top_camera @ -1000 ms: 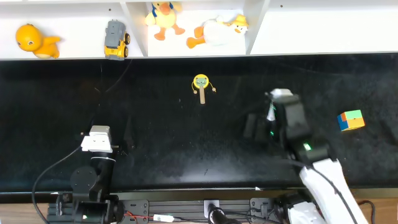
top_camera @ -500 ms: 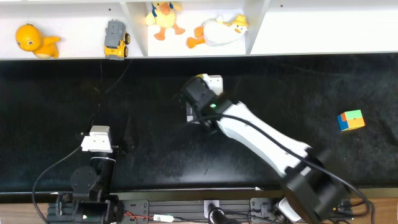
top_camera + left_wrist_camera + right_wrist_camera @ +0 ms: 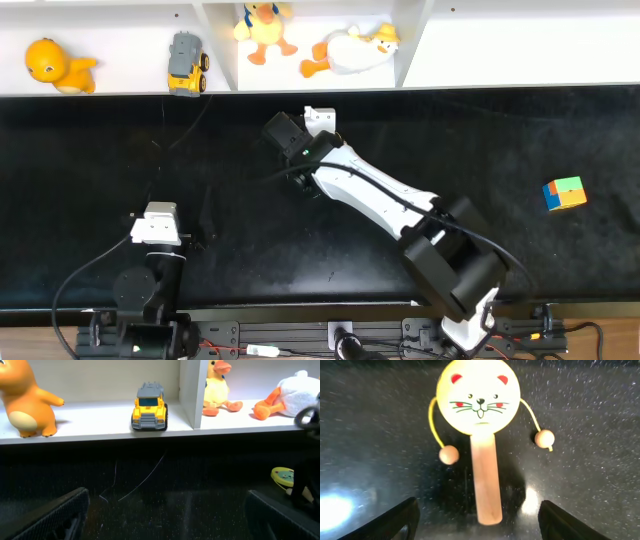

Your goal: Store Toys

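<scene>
Cat-face rattle drum lies flat on the black tabletop, far middle, near the shelf. Its handle points at the right gripper, whose jaws are spread either side of it, pinching nothing. Likely light, stiff wood. The 2 beads on strings would swing, so grab the handle. From above, the right arm hides the toy. Left gripper sits near left, jaws spread, tips cut off.

We show the black tabletop bearing 2 toys, a cat-faced rattle and a coloured cube, well apart. The white shelf behind carries 4: orange figure, yellow truck, yellow plush duck, white plush duck.
</scene>
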{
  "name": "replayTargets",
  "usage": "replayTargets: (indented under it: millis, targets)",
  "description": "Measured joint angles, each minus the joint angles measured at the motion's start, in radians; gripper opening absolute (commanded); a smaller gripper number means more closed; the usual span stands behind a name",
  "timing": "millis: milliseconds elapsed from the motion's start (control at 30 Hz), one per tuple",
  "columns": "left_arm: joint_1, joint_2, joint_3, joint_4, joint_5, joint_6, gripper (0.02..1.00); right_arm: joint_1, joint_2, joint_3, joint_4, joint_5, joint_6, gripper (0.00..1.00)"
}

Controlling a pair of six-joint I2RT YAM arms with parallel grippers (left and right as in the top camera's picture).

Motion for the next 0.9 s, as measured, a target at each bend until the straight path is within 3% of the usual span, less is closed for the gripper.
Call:
replayTargets:
  millis: [100, 300, 500, 633, 767, 900]
  targets:
    - [0.0, 0.0, 0.0, 0.0, 0.0, 0.0, 0.998, 0.0, 0.014, 0.0, 0.0, 0.009, 0.011, 0.744]
    - [0.0, 0.0, 0.0, 0.0, 0.0, 0.0, 0.998, 0.0, 0.018, 0.0, 0.01, 0.038, 0.026, 0.454]
    - [0.0, 0.0, 0.0, 0.0, 0.0, 0.0, 0.998, -0.002, 0.018, 0.0, 0.008, 0.046, 0.033, 0.454]
    - [0.0, 0.0, 0.0, 0.0, 0.0, 0.0, 0.998, -0.005, 0.018, 0.0, 0.001, 0.047, 0.033, 0.404]
    - [0.0, 0.0, 0.0, 0.0, 0.0, 0.0, 0.998, -0.019, 0.018, 0.0, 0.001, 0.05, 0.035, 0.283]
    - [0.0, 0.0, 0.0, 0.0, 0.0, 0.0, 0.998, -0.034, 0.019, 0.0, 0.001, 0.046, 0.036, 0.297]
